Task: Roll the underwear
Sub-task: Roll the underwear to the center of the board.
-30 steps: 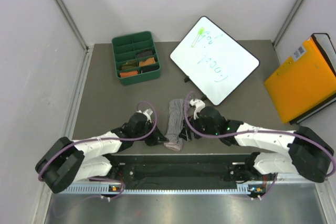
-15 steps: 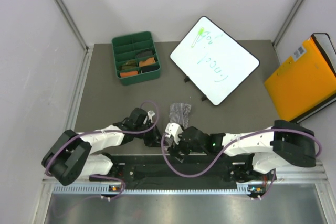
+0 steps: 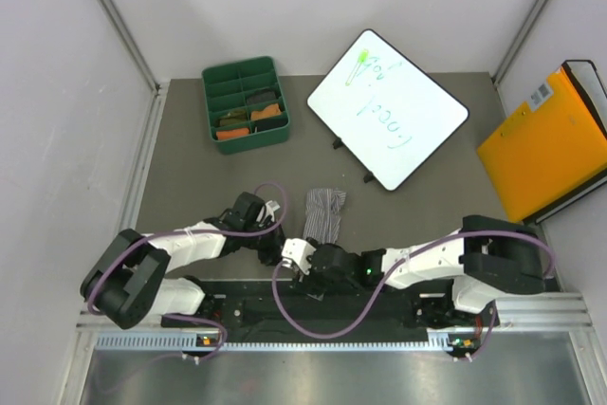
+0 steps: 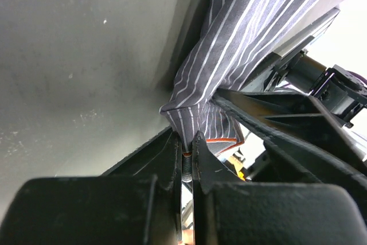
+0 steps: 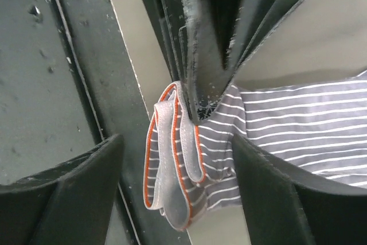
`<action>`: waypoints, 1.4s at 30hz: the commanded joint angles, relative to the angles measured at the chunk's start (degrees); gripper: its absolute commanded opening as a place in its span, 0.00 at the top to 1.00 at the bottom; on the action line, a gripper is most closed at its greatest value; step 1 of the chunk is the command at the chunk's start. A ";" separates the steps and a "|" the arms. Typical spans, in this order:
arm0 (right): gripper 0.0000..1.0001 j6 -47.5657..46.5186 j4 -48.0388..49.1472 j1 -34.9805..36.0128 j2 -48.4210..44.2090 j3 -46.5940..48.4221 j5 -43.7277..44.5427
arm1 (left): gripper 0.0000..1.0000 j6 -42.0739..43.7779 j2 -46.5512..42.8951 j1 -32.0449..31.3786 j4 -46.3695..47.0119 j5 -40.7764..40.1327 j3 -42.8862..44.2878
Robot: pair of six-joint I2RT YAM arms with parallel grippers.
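Note:
The grey-white fine-striped underwear (image 3: pixel 323 210) lies on the grey table near the front edge, its near end gathered up. In the left wrist view my left gripper (image 4: pixel 187 144) is shut on a corner of the striped cloth (image 4: pixel 241 32) by the orange-edged waistband. In the right wrist view my right gripper (image 5: pixel 178 162) is open, its fingers on either side of the hanging folded waistband (image 5: pixel 172 159), not touching it. From above, the left gripper (image 3: pixel 281 247) and right gripper (image 3: pixel 305 268) meet at the cloth's near end.
A green divided tray (image 3: pixel 211 101) with rolled cloth items stands at the back left. A tilted whiteboard (image 3: pixel 387 109) is at the back middle. An orange folder (image 3: pixel 545 144) leans at the right wall. The table's front edge and metal rail (image 3: pixel 332 310) lie just below the grippers.
The right gripper has moved left and nearer, to the table's front edge beside the left gripper. The underwear's near end was gathered up, so less cloth lies flat.

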 commanded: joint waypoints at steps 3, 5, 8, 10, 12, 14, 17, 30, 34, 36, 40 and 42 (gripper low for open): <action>0.49 -0.28 -1.56 2.15 4.18 4.06 7.26 | 1.00 0.81 0.21 0.91 0.17 3.46 1.40; 0.64 0.07 -2.35 2.23 5.32 4.32 8.49 | 1.00 0.54 -0.41 1.09 0.78 3.73 1.31; 0.78 -0.98 -2.44 2.23 5.59 4.41 8.15 | 1.00 0.89 -0.85 1.27 1.74 4.69 0.96; 0.83 -1.24 -2.44 2.06 4.63 4.41 5.96 | 0.91 0.28 -1.29 1.62 2.98 5.92 0.44; 0.91 -0.63 -2.79 1.10 3.23 4.41 1.33 | 0.74 0.10 -3.21 2.05 4.46 6.10 -0.44; 0.96 0.07 -3.84 -1.44 2.52 4.85 -2.91 | 0.55 1.06 -6.28 3.37 2.03 4.88 -0.80; 0.99 3.23 -6.66 -6.09 1.81 7.04 -12.82 | 0.42 3.96 -10.50 5.92 -0.88 3.30 -0.97; 1.00 10.97 -9.04 -26.06 12.53 14.25 -51.16 | 0.44 12.16 -25.10 7.16 7.44 -8.58 -6.94; 1.00 12.20 -9.21 -29.22 16.40 15.92 -55.92 | 0.44 10.74 -24.06 6.89 17.90 -7.44 -10.81; 1.00 12.90 -8.86 -29.93 18.24 16.54 -57.85 | 0.44 12.05 -22.65 6.54 18.27 -7.96 -10.82; 0.99 14.05 -8.42 -31.69 21.06 17.51 -60.58 | 0.43 14.34 -17.30 6.10 20.29 -8.84 -10.38; 0.99 14.49 -8.42 -32.57 21.93 17.68 -61.90 | 0.43 14.43 -15.54 5.93 23.62 -9.28 -10.38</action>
